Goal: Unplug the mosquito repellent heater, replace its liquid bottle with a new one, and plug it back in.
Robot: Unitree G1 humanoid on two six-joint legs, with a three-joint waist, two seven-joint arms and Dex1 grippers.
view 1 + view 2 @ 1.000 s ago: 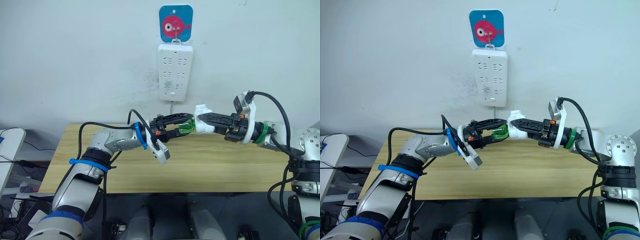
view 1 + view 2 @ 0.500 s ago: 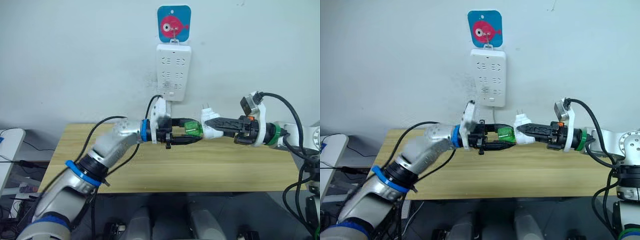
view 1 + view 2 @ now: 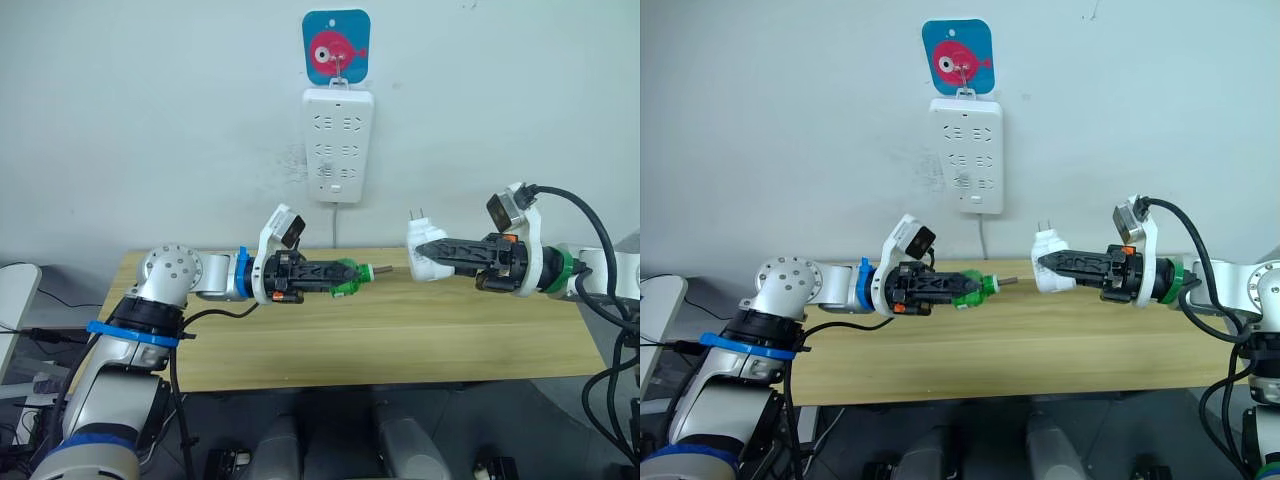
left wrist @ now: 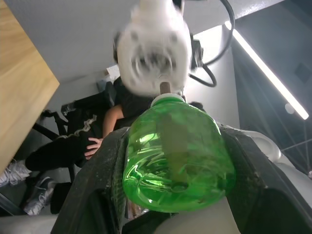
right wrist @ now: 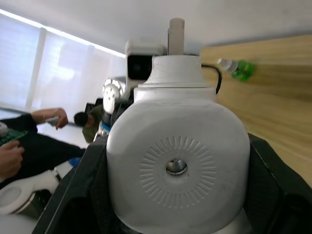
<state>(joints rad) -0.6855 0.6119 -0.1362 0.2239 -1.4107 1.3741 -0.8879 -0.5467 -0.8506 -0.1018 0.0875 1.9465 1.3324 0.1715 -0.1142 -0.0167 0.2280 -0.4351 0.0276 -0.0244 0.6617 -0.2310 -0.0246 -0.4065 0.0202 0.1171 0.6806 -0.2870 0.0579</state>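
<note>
Above the wooden worktop point(image 3: 400, 330) we see our left end effector point(image 3: 335, 274) clamped on a green bottle point(image 3: 347, 276), well apart from the heater point(image 3: 422, 249) gripped tight by our right end effector point(image 3: 440, 248). Behind, the power strip point(image 3: 338, 143) hangs on the wall.

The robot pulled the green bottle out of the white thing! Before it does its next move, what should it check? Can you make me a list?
1. Green bottle held firmly in the left gripper: ok.
2. Mosquito repellent heater held in the right gripper: ok.
3. Bottle fully out of the heater, with a gap between them: ok.
4. Heater unplugged from the power strip on the wall: ok.
5. New bottle ready on the table: a small green bottle lies there in the right wrist view; whether it is full, cannot tell.
</note>
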